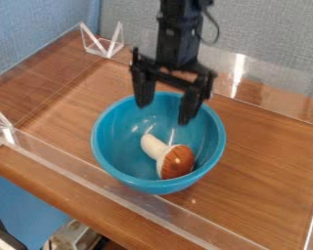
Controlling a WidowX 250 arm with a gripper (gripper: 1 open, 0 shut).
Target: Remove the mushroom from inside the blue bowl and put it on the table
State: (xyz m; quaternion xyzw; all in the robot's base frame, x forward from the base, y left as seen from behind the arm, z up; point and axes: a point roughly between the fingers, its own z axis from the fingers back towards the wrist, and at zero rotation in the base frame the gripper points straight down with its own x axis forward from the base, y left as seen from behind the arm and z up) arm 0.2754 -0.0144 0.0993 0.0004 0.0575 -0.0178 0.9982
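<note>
I see the mushroom (170, 156) lying on its side inside the blue bowl (120, 127), toward the near right of the bowl's floor. Its glossy reddish-brown cap points toward me and to the right, and its thick cream-white stem runs back toward the bowl's middle. It is much smaller than the bowl, which is round, deep and a plain turquoise blue.

I count one mushroom, one bowl and one arm. The bowl sits on the counter (270, 137), a reddish-brown wood-grain top edged by low clear acrylic walls (81, 181).

My tool (167, 105) hangs from a dark arm that comes down from the top of the view, pointing straight down. Its two dark fingers (144, 91) are spread wide apart with nothing between them. The fingertips sit over the bowl's far half, about level with its rim, and clear of the mushroom.
</note>
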